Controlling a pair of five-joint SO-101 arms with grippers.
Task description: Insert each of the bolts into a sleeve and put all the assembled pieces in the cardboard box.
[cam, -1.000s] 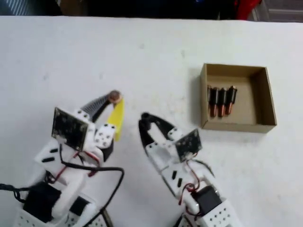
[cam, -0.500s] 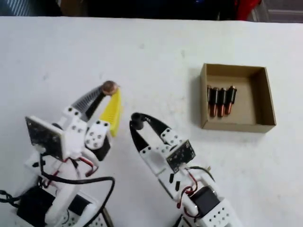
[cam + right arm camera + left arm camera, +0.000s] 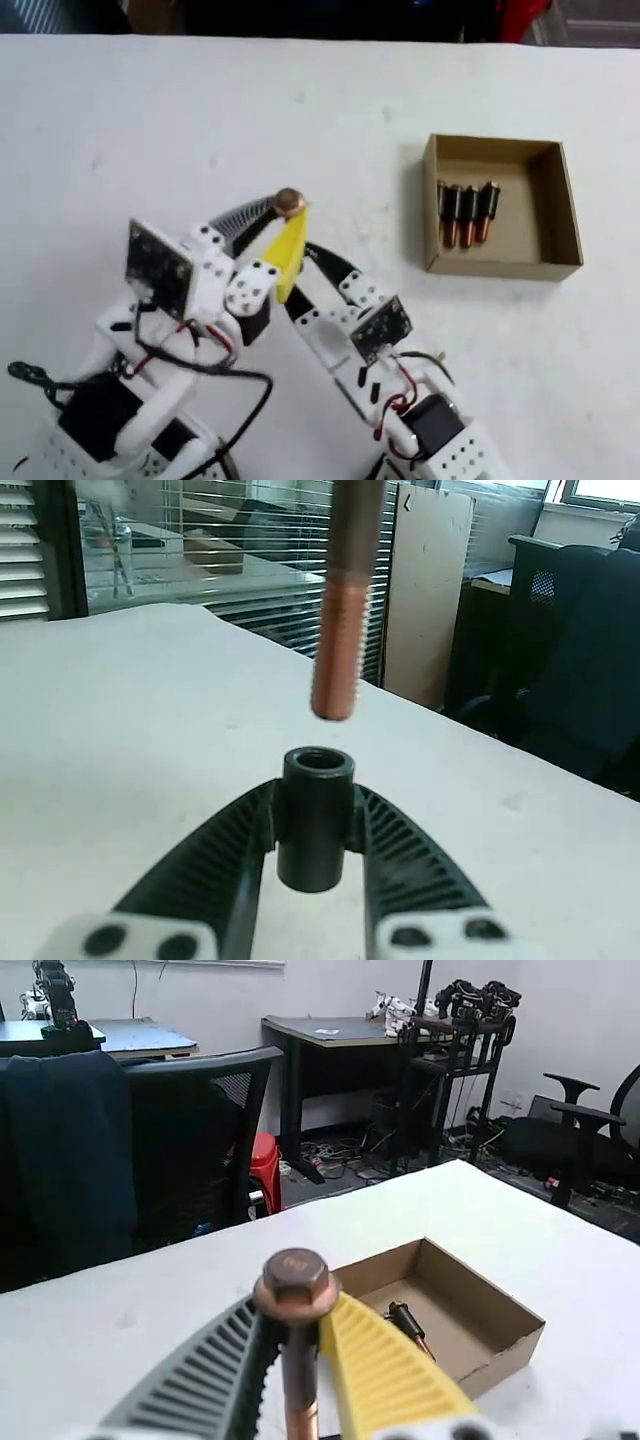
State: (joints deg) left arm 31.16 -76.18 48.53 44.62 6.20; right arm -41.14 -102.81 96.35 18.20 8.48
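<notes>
An office room with a dark mesh chair (image 3: 200, 1130) lies behind a plain white worktop (image 3: 300, 100).

The left hand (image 3: 296, 1325) is clenched on a copper-coloured hex-head bolt (image 3: 297, 1285). Its ribbed fingers (image 3: 385, 1375), one grey and one yellow, pinch the shank just under the flanged head. The bolt hangs upright, smooth above and threaded toward the tip.

The right hand (image 3: 316, 825) grasps a short black cylindrical sleeve (image 3: 318, 790) between black ribbed fingers (image 3: 205, 870), bore facing up.

The two long axes run roughly parallel and vertical. The bolt's tip sits just above the sleeve's mouth, apart from it and seemingly a touch off-centre. The coming move looks like a small sideways correction, then a straight descent by the left hand, which carries the moving part.

Metal thread against a matte bore may catch if it tilts.

Well apart to the right arm's side stands the brown cardboard box (image 3: 562, 205), open-topped, with several assembled pieces (image 3: 467, 213) lying side by side inside.
</notes>
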